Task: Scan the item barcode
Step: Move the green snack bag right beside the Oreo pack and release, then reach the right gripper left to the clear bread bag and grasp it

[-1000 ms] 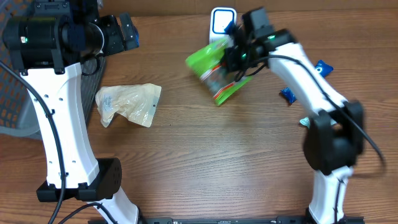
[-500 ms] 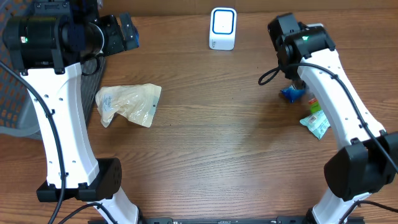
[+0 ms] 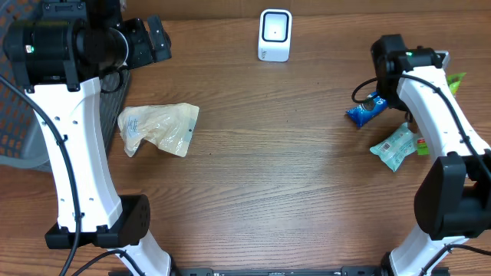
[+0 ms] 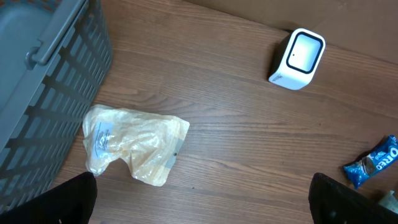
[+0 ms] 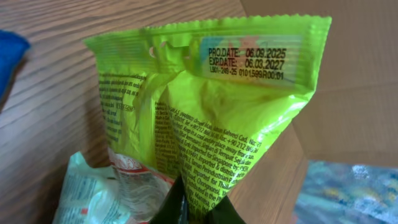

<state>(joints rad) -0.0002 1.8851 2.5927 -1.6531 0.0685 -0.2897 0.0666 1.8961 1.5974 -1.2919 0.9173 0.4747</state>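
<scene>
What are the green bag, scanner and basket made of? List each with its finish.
The green bag looks like thin plastic film with a glossy finish: it creases, catches light and has a crimped, serrated top seal.
The scanner looks like hard white plastic, smooth, with a dark-rimmed window that is probably glossy.
The basket looks like moulded grey plastic, matte, with a slatted wall.

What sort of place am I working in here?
Probably a mock checkout bench: a white barcode scanner on a wood-grain table, a grey basket at the left edge, and packaged snacks such as the green snack bag.
</scene>
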